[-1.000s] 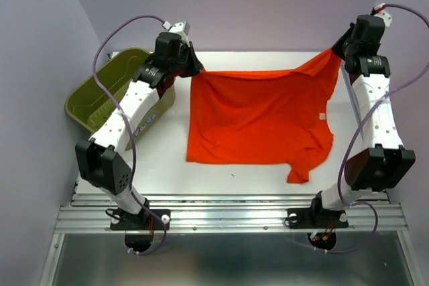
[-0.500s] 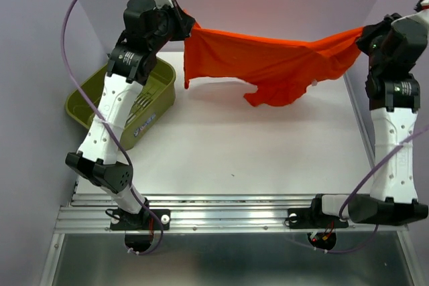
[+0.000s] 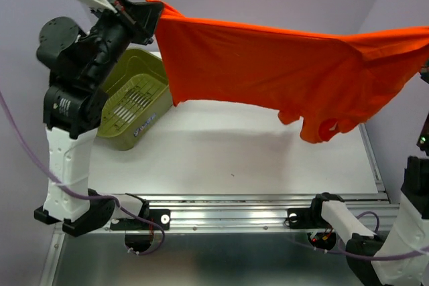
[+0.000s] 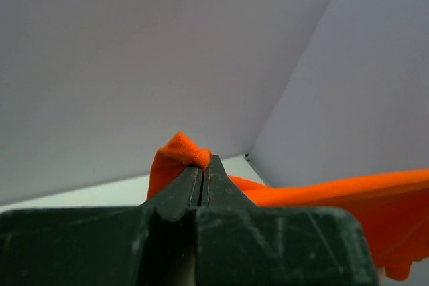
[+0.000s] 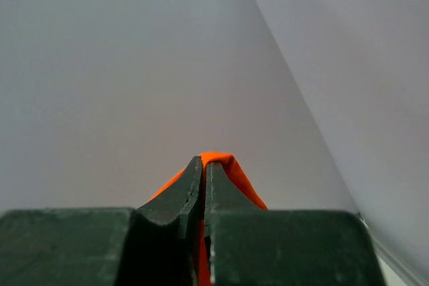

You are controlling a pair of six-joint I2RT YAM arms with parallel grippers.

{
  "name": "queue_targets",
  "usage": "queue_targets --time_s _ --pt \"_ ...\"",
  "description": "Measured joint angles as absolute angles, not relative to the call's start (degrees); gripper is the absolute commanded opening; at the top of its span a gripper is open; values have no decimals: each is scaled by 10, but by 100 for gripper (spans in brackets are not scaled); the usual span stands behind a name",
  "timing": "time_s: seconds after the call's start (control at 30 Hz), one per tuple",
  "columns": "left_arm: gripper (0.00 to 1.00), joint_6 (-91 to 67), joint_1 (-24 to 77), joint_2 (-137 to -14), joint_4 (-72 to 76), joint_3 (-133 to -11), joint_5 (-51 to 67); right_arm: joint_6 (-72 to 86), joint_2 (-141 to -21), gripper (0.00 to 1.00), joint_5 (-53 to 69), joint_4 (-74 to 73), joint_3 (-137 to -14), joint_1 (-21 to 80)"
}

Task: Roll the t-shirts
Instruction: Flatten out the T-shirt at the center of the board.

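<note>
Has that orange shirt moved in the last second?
Yes. The t-shirt lay on the table beside the basket; now it hangs stretched in the air, lifted above them.

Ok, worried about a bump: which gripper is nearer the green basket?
Left. The left gripper holds the t-shirt above the basket's far end; the right gripper holds it across the table.

t-shirt [image 3: 268, 65]: plain bright orange-red. Slotted basket [image 3: 141, 65]: olive-green. Tabletop [image 3: 221, 152]: white. Left hand [image 4: 203, 162], right hand [image 5: 203, 163]: black. Cable [image 3: 13, 138]: purple. Walls: pale lilac.
</note>
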State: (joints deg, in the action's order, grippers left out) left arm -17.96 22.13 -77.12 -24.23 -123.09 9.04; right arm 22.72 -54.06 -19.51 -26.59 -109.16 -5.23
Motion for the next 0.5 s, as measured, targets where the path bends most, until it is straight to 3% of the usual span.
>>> queue_targets --time_s 0.23,0.5 --pt "0 -178 221 -728 -217 -1256 97 220 -488 1 -188 -265 -1156 -52" --pt "0 -163 221 -797 -195 -1255 97 216 -476 1 -200 -325 -1092 -52"
